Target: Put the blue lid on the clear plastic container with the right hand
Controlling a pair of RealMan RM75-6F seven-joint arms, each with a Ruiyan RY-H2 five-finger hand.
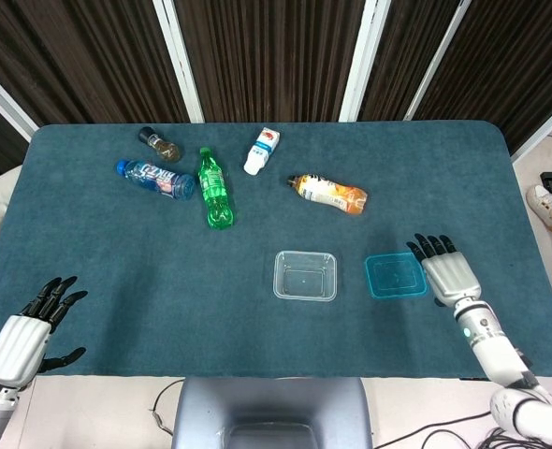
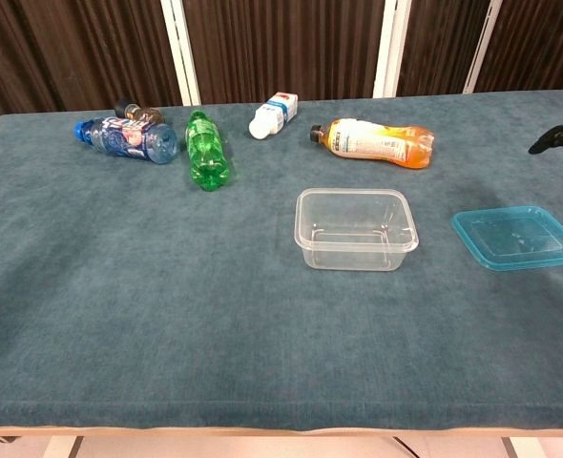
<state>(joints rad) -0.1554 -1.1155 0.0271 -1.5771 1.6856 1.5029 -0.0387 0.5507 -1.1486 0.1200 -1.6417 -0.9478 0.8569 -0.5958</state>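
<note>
Head view: right hand (image 1: 442, 269) beside blue lid (image 1: 395, 275) at lower right, fingers (image 1: 429, 247) spread, holding nothing, poised to grasp. Clear plastic container (image 1: 305, 275) left of lid, uncovered.

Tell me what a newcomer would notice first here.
The blue lid lies flat near the table's right edge, beside the clear container, which stands open at centre front. The right hand hovers open next to the lid. At the back, five bottles lie on their sides, the green one brightest.
</note>
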